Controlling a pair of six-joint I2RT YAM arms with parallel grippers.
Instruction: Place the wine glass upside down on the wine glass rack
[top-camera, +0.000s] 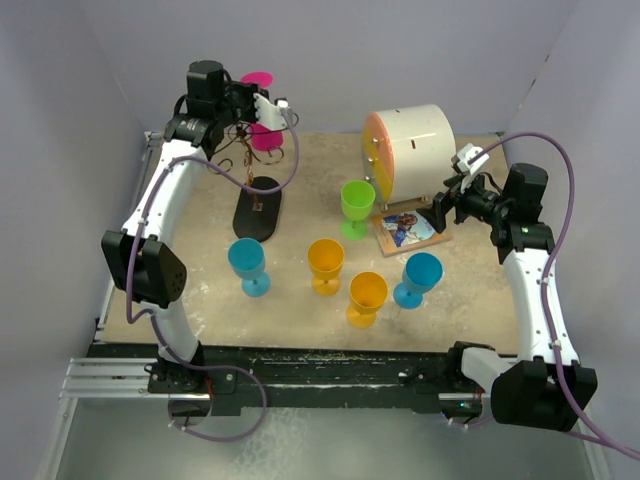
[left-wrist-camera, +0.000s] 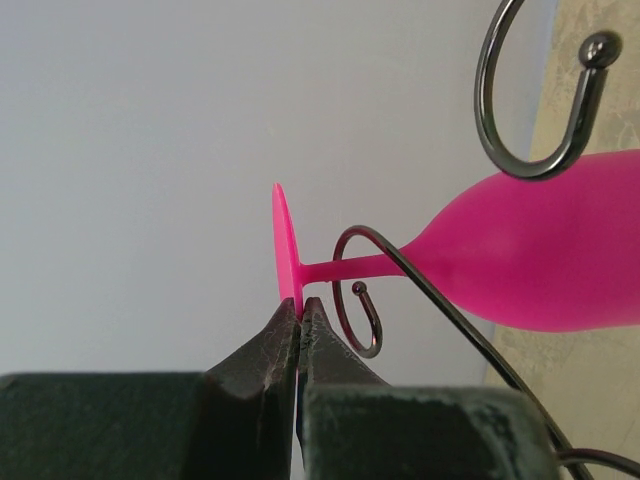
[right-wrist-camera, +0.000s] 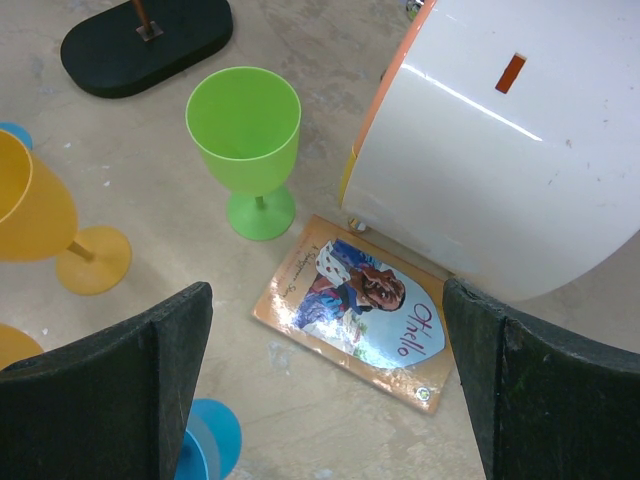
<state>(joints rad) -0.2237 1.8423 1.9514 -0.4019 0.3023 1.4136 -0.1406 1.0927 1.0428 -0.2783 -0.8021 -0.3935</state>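
Observation:
A pink wine glass (top-camera: 264, 136) hangs upside down at the top of the dark wire rack (top-camera: 243, 150), whose black oval base (top-camera: 257, 207) stands on the table. In the left wrist view the glass's stem (left-wrist-camera: 350, 266) lies in a curled wire arm (left-wrist-camera: 372, 330) of the rack. My left gripper (left-wrist-camera: 299, 302) is shut on the rim of the glass's foot (left-wrist-camera: 284, 250). My right gripper (right-wrist-camera: 325, 400) is open and empty, above a book at the right.
Two blue glasses (top-camera: 248, 264) (top-camera: 419, 279), two orange glasses (top-camera: 326, 264) (top-camera: 367, 297) and a green glass (top-camera: 356, 206) stand upright mid-table. A white cylinder with an orange face (top-camera: 408, 150) lies at the back right, the book (top-camera: 410, 226) in front of it.

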